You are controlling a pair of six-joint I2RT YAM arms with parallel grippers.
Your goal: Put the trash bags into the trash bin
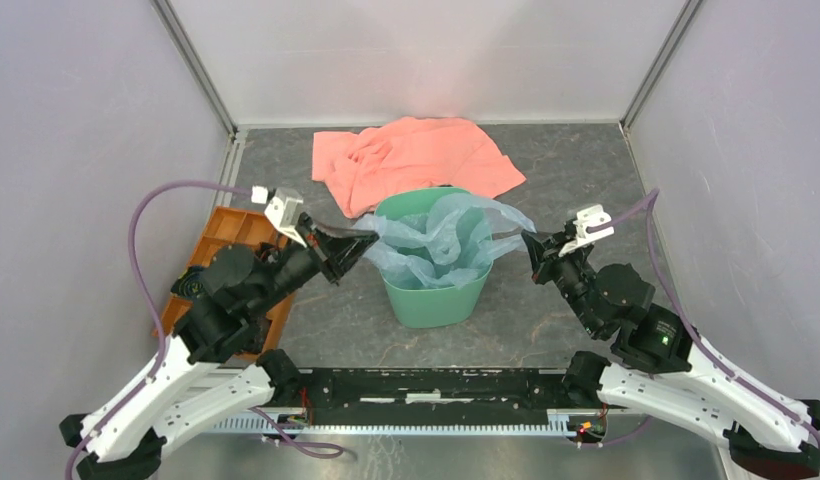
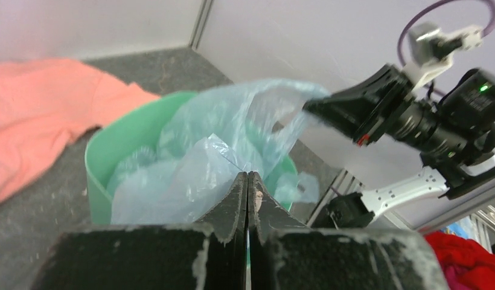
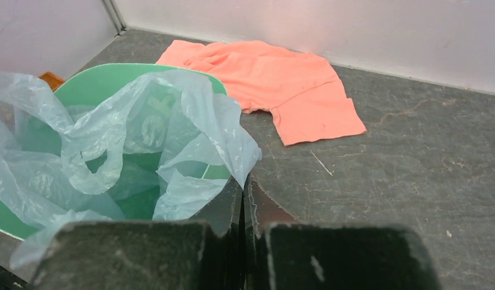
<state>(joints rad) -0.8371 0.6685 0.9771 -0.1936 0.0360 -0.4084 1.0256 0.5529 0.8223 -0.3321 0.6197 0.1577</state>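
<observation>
The fingers (image 2: 228, 208) of the left gripper (image 2: 246, 176) are pressed flat together, with a fold of film caught at their tips, as far as I can judge. The right gripper (image 3: 242, 182) is likewise closed tight, pinching the opposite edge of the trash bag (image 1: 441, 235). The bag hangs between the two, straight over the mouth of the green bin (image 1: 436, 300): its middle sags inside the rim and its corners are drawn out past the bin's left and right sides. It is thin, crinkly, near-weightless film, so I would expect it to balloon, cling and spring back up instead of dropping. It looks slippery too, and the best hold is probably a bunched fold or the handle loop, not a single layer. The overhead view alone shows the whole layout: a salmon-pink cloth (image 1: 411, 155) on the table (image 1: 586, 170) just behind the bin, and an orange compartmented tray (image 1: 231, 228) to its left, partly under the left arm. The left wrist view also shows the film stretched taut to the right gripper's tips. The right wrist view looks down into the bin, showing the handle loop and bare green wall below the film.
</observation>
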